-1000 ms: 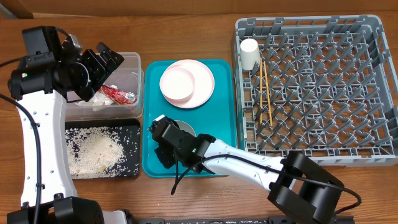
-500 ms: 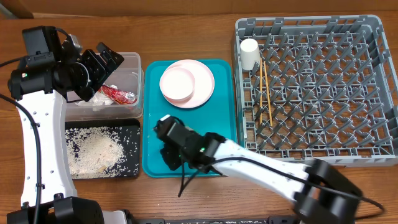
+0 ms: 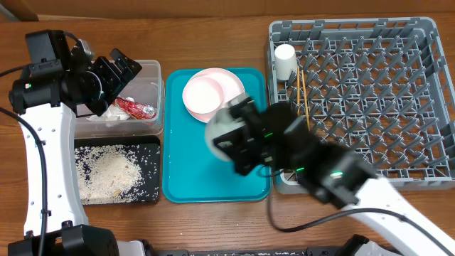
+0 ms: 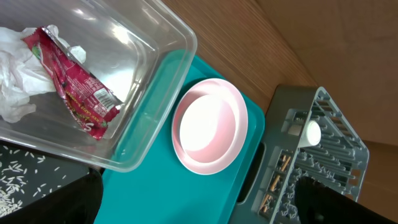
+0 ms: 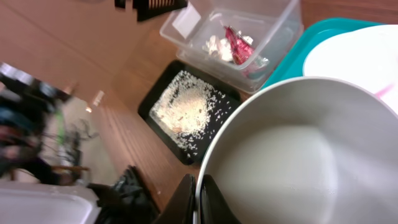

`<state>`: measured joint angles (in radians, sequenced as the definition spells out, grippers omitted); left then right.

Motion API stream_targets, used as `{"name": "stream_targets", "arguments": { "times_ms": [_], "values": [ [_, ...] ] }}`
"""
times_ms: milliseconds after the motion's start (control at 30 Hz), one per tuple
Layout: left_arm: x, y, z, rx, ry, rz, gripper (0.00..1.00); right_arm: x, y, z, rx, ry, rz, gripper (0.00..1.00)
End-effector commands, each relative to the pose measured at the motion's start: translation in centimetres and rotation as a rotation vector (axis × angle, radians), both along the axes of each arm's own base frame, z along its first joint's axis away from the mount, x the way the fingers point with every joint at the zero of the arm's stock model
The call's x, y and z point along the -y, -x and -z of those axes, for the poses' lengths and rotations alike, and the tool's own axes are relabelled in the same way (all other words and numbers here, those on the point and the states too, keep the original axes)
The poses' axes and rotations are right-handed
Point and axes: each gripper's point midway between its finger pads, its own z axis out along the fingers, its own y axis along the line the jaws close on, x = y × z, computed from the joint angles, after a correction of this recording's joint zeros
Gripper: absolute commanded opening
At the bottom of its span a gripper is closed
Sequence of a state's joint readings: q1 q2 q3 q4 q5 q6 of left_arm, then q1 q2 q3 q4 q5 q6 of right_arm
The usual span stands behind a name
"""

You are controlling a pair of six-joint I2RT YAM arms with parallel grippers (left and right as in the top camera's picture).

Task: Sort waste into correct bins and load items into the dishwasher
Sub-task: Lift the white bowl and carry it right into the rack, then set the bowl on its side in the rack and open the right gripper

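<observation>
Bowl up and swinging toward the rack

Up off the near end of the teal tray (image 3: 185,171) comes my right arm, and the bowl (image 3: 222,122) comes with it. It now hangs over the tray's right side, just beside the rack (image 3: 377,107) but not yet over it. See my right gripper (image 5: 198,190): fingers pressed together on the bowl's rim. I reckon that rim hold is so I can tip it down between the pegs. Meanwhile my left gripper (image 3: 117,67) hangs spread wide over the tub (image 3: 147,91), holding nothing, parked out of the right arm's way, I'd say.

Biggest first: the rack carries the cup (image 3: 285,60) in its far-left corner, with the chopsticks (image 3: 301,85) just beside it. The teal tray has only the plate (image 3: 202,92) with a small pink bowl on it, at its far end. The tub has the wrapper (image 3: 135,108) and napkin (image 4: 15,81); the black tray (image 3: 153,142) has the rice (image 3: 106,174). Waste looks sorted; dishes are what's left.

Overhead smears my right arm to a blur and hides the grip. The right wrist view shows it plainly, and the bowl's inside bare. The left wrist view shows the wrapper touching the napkin, which my left gripper half covers in the overhead view.
</observation>
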<state>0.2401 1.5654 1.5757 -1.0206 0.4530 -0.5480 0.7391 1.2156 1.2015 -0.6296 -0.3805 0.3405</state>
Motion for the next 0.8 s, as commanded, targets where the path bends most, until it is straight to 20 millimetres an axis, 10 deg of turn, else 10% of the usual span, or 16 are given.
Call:
{"name": "stream_targets", "arguments": {
  "times_ms": [0, 467, 767],
  "values": [
    [0.0, -0.3, -0.5, 0.015, 0.002, 0.003, 1.0, 2.2, 1.7, -3.4, -0.044, -0.151, -0.138, 0.04],
    [0.0, -0.3, -0.5, 0.015, 0.002, 0.003, 1.0, 14.1, -1.8, -2.2, -0.158, -0.452, -0.074, 0.04],
    [0.0, -0.3, -0.5, 0.016, 0.002, 0.003, 1.0, 16.8, -2.7, 1.8, -0.235, -0.609, -0.064, 0.04]
  ]
}}
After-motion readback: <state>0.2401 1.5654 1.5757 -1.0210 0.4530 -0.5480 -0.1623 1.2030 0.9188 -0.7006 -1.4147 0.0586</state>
